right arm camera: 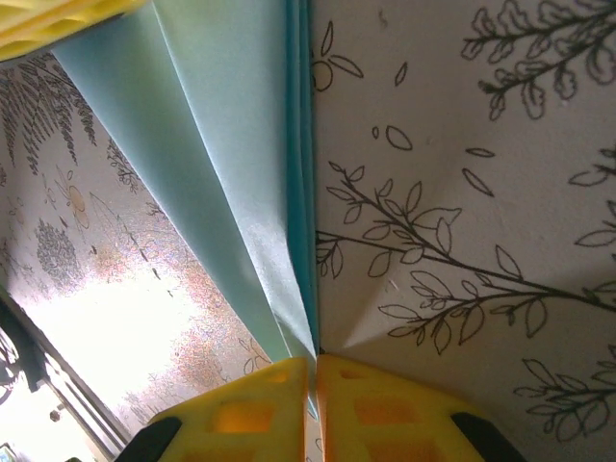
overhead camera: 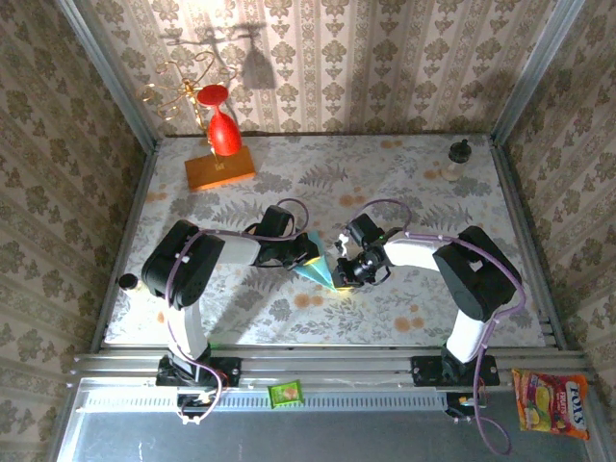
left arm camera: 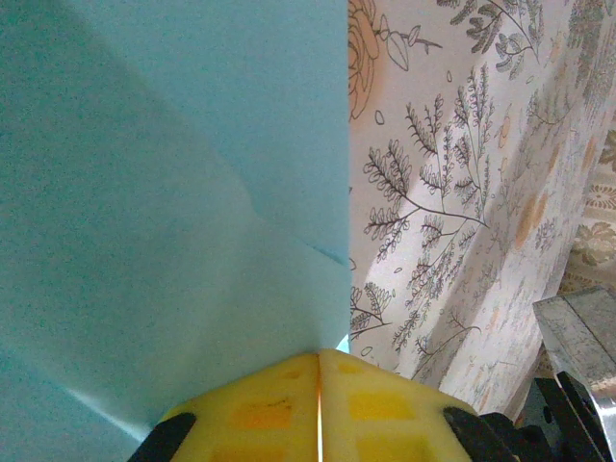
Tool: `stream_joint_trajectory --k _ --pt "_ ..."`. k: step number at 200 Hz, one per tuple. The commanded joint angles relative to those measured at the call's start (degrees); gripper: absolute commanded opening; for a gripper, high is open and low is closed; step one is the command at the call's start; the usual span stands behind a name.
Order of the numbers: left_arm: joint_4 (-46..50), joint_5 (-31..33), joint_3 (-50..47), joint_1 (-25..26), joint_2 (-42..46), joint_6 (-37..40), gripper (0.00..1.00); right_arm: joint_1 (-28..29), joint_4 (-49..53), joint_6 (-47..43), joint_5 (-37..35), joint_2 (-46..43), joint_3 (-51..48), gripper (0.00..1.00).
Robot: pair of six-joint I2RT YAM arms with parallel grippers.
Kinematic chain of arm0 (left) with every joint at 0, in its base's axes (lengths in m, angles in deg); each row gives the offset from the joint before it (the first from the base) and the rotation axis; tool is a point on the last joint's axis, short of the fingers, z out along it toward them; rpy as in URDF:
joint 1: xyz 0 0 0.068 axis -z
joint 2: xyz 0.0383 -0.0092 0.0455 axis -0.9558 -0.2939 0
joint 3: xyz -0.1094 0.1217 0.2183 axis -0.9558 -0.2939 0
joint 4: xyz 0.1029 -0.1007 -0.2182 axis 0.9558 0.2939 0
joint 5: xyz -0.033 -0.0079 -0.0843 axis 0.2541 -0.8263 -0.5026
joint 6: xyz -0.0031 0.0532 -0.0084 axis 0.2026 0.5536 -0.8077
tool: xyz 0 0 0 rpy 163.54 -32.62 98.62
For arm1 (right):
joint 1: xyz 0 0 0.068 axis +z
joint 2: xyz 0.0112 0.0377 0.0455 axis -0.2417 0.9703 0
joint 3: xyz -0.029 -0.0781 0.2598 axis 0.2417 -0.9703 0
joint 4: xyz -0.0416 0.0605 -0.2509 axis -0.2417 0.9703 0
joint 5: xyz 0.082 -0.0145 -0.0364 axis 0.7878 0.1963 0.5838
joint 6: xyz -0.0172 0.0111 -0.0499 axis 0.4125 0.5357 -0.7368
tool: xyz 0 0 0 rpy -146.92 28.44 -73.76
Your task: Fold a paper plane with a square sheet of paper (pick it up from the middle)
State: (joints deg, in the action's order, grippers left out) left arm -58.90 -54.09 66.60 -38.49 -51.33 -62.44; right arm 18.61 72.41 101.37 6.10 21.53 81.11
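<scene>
The light-blue paper plane [overhead camera: 318,270] lies folded to a sharp tip at the middle of the floral table [overhead camera: 414,318]. My left gripper [overhead camera: 310,253] meets it from the left and my right gripper [overhead camera: 344,266] from the right. In the left wrist view the yellow pads [left arm camera: 260,409] are pressed together at the edge of the wide blue paper [left arm camera: 173,192]; the left gripper [left arm camera: 319,354] is shut on it. In the right wrist view the stacked folded layers [right arm camera: 241,192] run down into the thin slit of the right gripper [right arm camera: 314,361], which is not yet shut on them. The left gripper's yellow pad [right arm camera: 58,19] shows at the top left.
An orange block [overhead camera: 220,169] carrying a red wine glass [overhead camera: 223,133] stands at the back left, with a gold wire stand [overhead camera: 183,91] behind it. A small dark bottle [overhead camera: 459,154] sits at the back right. A green packet [overhead camera: 286,393] and a candy bag [overhead camera: 551,402] lie off the table's front.
</scene>
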Motion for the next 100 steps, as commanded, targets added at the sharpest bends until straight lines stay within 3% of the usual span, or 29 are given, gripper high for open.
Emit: stream_joint_trajectory --k 1,100 --pt "8.67 4.30 -2.59 -0.58 -3.32 1.89 0.10 -0.15 6.58 -0.29 0.26 -0.97 -1.73 0.15" --pt "8.95 4.26 -2.18 -0.45 -2.98 1.98 0.10 -0.52 3.97 1.00 -1.19 -8.33 0.69 0.20"
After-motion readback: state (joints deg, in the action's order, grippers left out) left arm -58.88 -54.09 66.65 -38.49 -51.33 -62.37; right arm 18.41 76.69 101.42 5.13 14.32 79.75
